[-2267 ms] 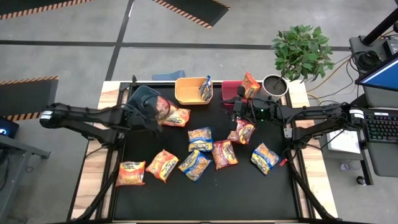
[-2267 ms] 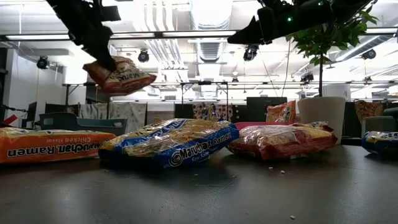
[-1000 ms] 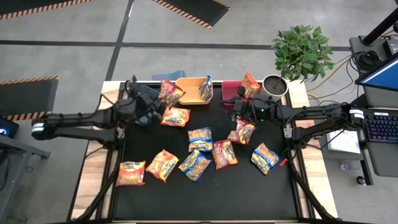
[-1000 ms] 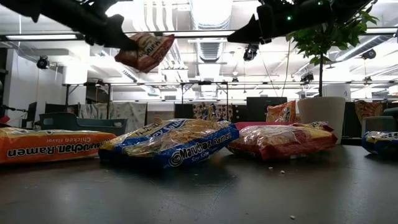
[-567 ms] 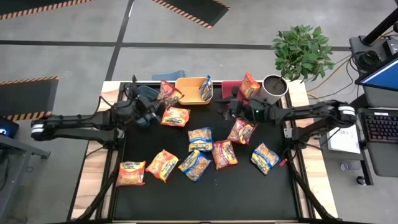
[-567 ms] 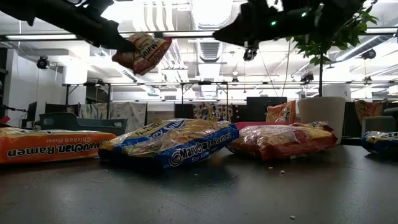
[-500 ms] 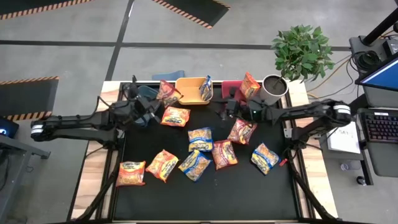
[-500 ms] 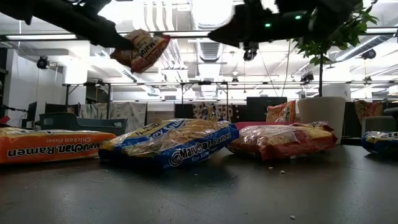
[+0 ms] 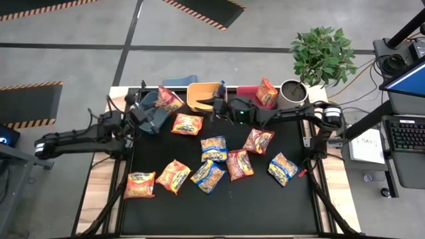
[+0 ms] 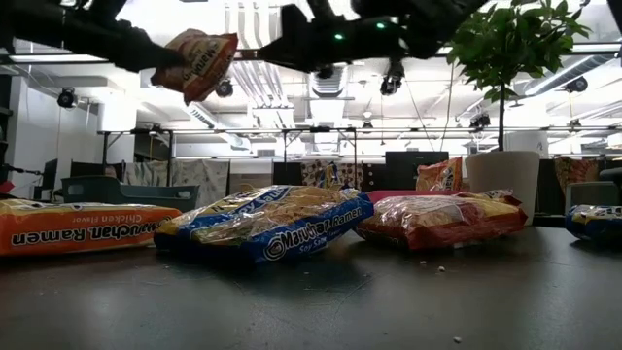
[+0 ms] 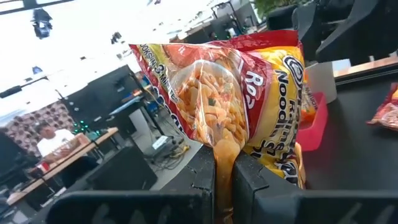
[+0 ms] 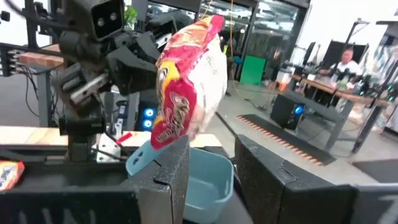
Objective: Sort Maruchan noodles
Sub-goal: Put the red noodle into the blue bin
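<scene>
Grey concrete floor (image 9: 219, 63) around my table, dark seams crossing it, hazard-striped mats (image 9: 206, 10) at the far edge. Potted plant (image 9: 322, 53) by the far right corner. Desk with keyboard (image 9: 405, 136) and monitor (image 9: 406, 83) on my right. Ceiling ducts (image 10: 330, 39) and bright strip lights overhead. People sit at desks (image 12: 336, 81) in the room behind.

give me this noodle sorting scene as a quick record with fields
left gripper: shut on a red-trimmed noodle packet, held above the blue bin
right gripper: empty, over the yellow bin, reaching toward the held packet
red bin: one packet leaning in it
table: eight packets lying loose
</scene>
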`<state>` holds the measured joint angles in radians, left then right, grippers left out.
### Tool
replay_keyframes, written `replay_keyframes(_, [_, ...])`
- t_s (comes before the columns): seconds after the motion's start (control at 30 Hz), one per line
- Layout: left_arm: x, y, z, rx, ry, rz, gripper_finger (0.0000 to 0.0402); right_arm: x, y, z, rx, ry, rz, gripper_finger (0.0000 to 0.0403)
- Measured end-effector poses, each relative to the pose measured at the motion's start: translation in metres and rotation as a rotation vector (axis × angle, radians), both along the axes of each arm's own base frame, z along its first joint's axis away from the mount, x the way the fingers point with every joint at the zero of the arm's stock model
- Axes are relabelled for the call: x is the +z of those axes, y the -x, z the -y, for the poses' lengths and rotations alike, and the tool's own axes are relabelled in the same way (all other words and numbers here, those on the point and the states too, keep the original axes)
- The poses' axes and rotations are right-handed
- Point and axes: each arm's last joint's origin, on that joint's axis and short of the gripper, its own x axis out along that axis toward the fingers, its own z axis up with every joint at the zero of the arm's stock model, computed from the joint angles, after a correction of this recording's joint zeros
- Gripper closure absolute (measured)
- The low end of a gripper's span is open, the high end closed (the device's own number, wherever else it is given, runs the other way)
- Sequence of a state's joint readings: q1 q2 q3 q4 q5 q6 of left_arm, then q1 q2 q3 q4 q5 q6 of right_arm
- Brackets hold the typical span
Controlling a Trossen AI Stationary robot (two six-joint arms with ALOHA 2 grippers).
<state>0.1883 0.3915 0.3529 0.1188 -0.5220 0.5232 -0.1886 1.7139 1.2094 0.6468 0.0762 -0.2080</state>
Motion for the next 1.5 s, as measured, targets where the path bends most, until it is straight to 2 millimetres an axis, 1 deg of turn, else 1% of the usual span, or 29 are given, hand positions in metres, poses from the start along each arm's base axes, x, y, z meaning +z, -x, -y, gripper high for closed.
replay_keyframes(0.13, [-0.011, 0.006, 0.0, 0.046, 0.004, 0.01, 0.04, 0.013, -0.015, 0.003, 0.006, -0.036, 0.006, 0.0287])
replay_keyframes(0.23, [-0.013, 0.01, 0.0, 0.066, 0.006, 0.027, 0.04, 0.022, -0.02, 0.004, 0.011, -0.068, -0.013, 0.028])
replay_keyframes(0.33, [-0.012, 0.014, 0.001, 0.068, 0.034, 0.068, 0.04, 0.029, -0.022, 0.005, 0.011, -0.106, -0.029, 0.0257])
replay_keyframes(0.43, [-0.014, 0.016, 0.001, 0.065, 0.064, 0.076, 0.04, 0.033, -0.023, 0.005, 0.01, -0.144, -0.052, 0.0223])
replay_keyframes(0.57, [-0.014, 0.017, 0.001, 0.062, 0.091, 0.104, 0.04, 0.03, -0.026, 0.005, 0.03, -0.175, -0.049, 0.0174])
replay_keyframes(0.67, [-0.014, 0.017, 0.002, 0.061, 0.093, 0.107, 0.04, 0.02, -0.033, 0.005, 0.064, -0.206, -0.033, 0.0143])
replay_keyframes(0.77, [-0.014, 0.017, 0.002, 0.061, 0.093, 0.107, 0.04, 0.012, -0.039, 0.006, 0.07, -0.224, 0.004, 0.0121])
replay_keyframes(0.83, [-0.014, 0.017, 0.002, 0.061, 0.093, 0.107, 0.04, 0.011, -0.044, 0.007, 0.073, -0.219, 0.036, 0.0112])
replay_keyframes(1.0, [-0.014, 0.017, 0.002, 0.059, 0.094, 0.111, 0.04, 0.007, -0.056, 0.009, 0.098, -0.207, 0.087, 0.0107])
replay_keyframes(1.3, [-0.011, 0.01, 0.001, 0.021, 0.108, 0.154, 0.04, 0.011, -0.083, 0.013, 0.131, -0.174, 0.139, 0.0119])
replay_keyframes(1.4, [-0.011, 0.007, 0.001, 0.02, 0.107, 0.151, 0.04, 0.013, -0.089, 0.016, 0.13, -0.169, 0.155, 0.0126])
replay_keyframes(1.5, [-0.011, 0.006, 0.0, 0.018, 0.107, 0.149, 0.04, 0.012, -0.095, 0.018, 0.128, -0.166, 0.161, 0.0142])
